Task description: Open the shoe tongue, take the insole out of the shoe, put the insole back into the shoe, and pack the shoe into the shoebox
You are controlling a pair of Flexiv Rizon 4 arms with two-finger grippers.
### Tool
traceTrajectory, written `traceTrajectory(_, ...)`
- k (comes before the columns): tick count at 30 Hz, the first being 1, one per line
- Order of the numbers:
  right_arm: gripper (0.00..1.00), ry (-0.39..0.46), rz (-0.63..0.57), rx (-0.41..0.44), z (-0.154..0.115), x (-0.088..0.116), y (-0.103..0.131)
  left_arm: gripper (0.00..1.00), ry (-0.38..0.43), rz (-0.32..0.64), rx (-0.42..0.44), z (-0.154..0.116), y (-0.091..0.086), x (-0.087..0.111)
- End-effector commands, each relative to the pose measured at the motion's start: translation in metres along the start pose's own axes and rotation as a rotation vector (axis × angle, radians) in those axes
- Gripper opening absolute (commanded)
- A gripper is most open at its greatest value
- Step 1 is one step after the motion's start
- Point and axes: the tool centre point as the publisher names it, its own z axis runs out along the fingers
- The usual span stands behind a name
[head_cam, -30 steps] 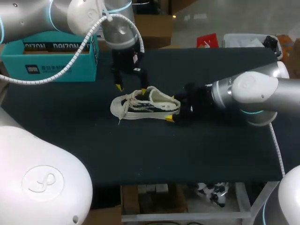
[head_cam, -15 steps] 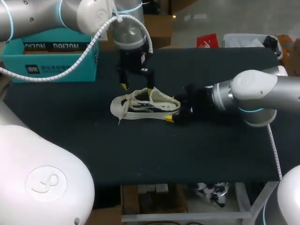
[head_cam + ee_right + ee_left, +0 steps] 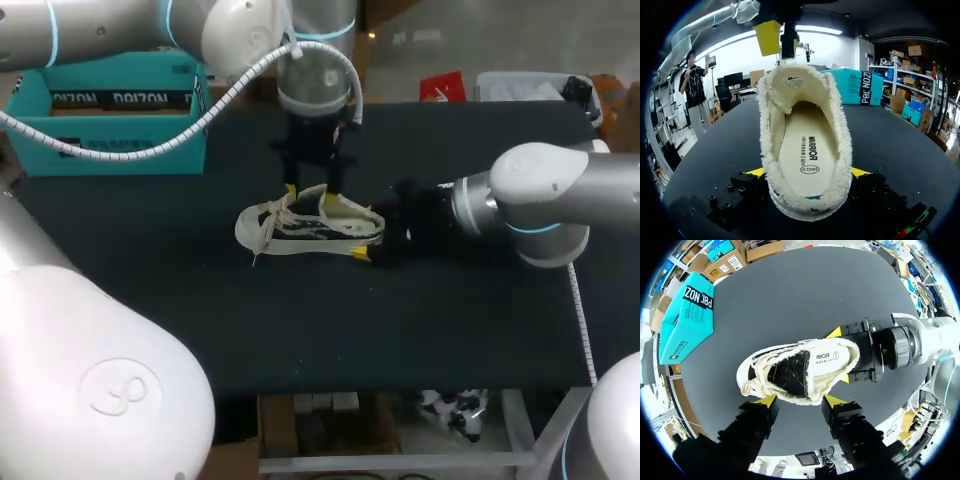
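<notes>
Left gripper (image 3: pixel 311 194) was brought from toeward of the shoe (image 3: pixel 310 226) to above its collar, fingers apart, empty. Heel was kept clamped by right gripper (image 3: pixel 368 236); first task step judged imminent.

The head view is dim; the dark table (image 3: pixel 150 300) soaks up light and the pale shoe (image 3: pixel 312 226) stands out. From the left wrist the table looks evenly lit. From the right wrist, bright overhead light glares behind the shoe, and the foreground below it lies in shadow.
</notes>
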Motion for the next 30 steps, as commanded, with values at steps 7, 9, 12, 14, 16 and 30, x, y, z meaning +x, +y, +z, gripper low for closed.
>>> traceTrajectory(7,0.0,-0.001,-0.001,-0.003,0.004,0.0,-0.004,0.46,-0.066,-0.034,-0.046,0.014,-0.014,0.007)
traceTrajectory(9,0.0,-0.001,-0.001,-0.003,0.004,0.0,-0.004,0.46,-0.071,-0.041,-0.053,0.016,-0.016,0.008)
traceTrajectory(12,0.0,-0.001,-0.001,-0.003,0.004,0.0,-0.004,0.46,-0.088,-0.052,-0.064,0.019,-0.017,0.009)
traceTrajectory(14,0.0,-0.001,-0.001,-0.003,0.004,0.0,-0.004,0.47,-0.096,-0.054,-0.075,0.021,-0.018,0.008)
traceTrajectory(16,0.0,-0.001,-0.001,-0.003,0.004,0.0,-0.004,0.47,-0.106,-0.055,-0.085,0.024,-0.017,0.007)
traceTrajectory(30,0.0,-0.001,-0.001,-0.003,0.004,0.0,-0.004,0.0,-0.077,-0.098,-0.043,0.02,-0.004,-0.018)
